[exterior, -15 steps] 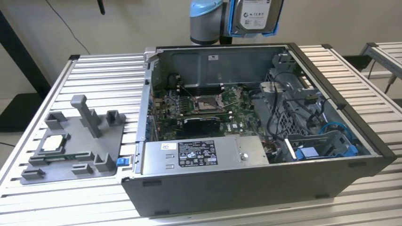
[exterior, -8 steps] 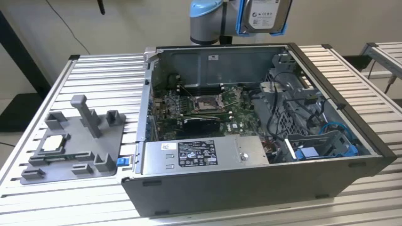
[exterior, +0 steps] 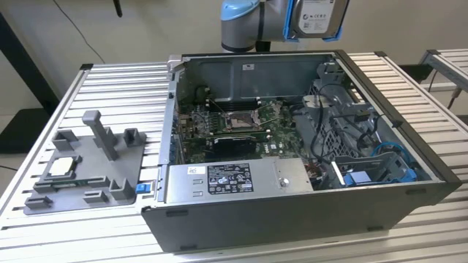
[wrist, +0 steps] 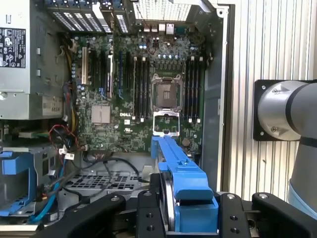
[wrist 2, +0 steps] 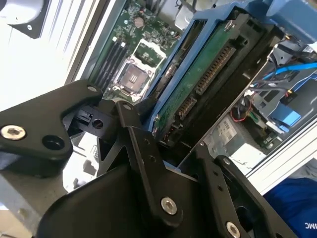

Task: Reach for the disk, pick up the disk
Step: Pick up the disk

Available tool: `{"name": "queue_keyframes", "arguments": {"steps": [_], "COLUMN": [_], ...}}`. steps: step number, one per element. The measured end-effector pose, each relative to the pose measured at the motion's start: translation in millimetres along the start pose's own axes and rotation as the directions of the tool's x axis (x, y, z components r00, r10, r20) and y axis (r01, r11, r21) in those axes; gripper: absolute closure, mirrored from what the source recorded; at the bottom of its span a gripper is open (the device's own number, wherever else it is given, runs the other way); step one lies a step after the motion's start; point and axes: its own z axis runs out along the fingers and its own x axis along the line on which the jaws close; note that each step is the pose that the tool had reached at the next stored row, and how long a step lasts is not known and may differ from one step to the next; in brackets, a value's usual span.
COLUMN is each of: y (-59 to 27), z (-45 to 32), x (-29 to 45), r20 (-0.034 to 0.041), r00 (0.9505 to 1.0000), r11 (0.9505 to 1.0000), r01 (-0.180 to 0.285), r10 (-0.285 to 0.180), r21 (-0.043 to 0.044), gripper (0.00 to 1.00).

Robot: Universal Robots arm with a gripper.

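Gripper [wrist: 190, 218]: black fingers [wrist: 148, 213] closed against either side of the disk [wrist: 181, 173], seen edge-on in the first wrist view with its blue bracket toward the camera. In the second wrist view the disk's green circuit-board underside [wrist 2: 198, 84] faces out between the black linkage.

Disk, exterior view [exterior: 316, 17]: raised high above the rear of the open computer case [exterior: 307, 219], label side out, clear of everything below.

Inside case: motherboard [wrist: 143, 84] with empty processor socket [wrist: 167, 91]; silver power supply [exterior: 230, 178]; blue drive bay [exterior: 380, 167].

Grey parts tray [exterior: 80, 181]: on the slatted table [exterior: 117, 87], at the exterior view's left.
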Motion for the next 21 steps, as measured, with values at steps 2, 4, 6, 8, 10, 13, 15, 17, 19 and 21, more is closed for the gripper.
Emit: {"name": "queue_keyframes", "arguments": {"steps": [2,4,6,8,10,13,15,17,19,21], "y": [-6.2,-12.2,-17.8,-23.0,-25.4,-26.0,-26.1,-26.2,-26.2,-26.2], "z": [-0.2,-0.3,-0.5,-0.6,-0.6,-0.7,-0.7,-0.7,-0.7,-0.7], "x": [0.0,0.0,0.0,0.0,-0.1,-0.1,0.0,0.0,0.0,0.1], "r20": [0.0,0.0001,0.0001,0.0,0.0002,-0.0001,0.0,0.0,0.0001,0.0], "r00": [1.0,1.0,1.0,1.0,1.0,1.0,1.0,1.0,1.0,1.0], "r11": [1.0,1.0,1.0,1.0,1.0,1.0,1.0,1.0,1.0,1.0], "r01": [0.0,0.0,0.0,0.0,0.0,0.0,0.0,0.0,0.0,0.0], "r10": [0.0,0.0,0.0,0.0,0.0,0.0,0.0,0.0,0.0,0.0], "r21": [0.0,0.0,-0.0001,0.0,0.0,0.0,0.0,0.0,0.0,0.0], "gripper": [1.0,1.0,1.0,1.0,1.0,1.0,1.0,1.0,1.0,1.0]}}
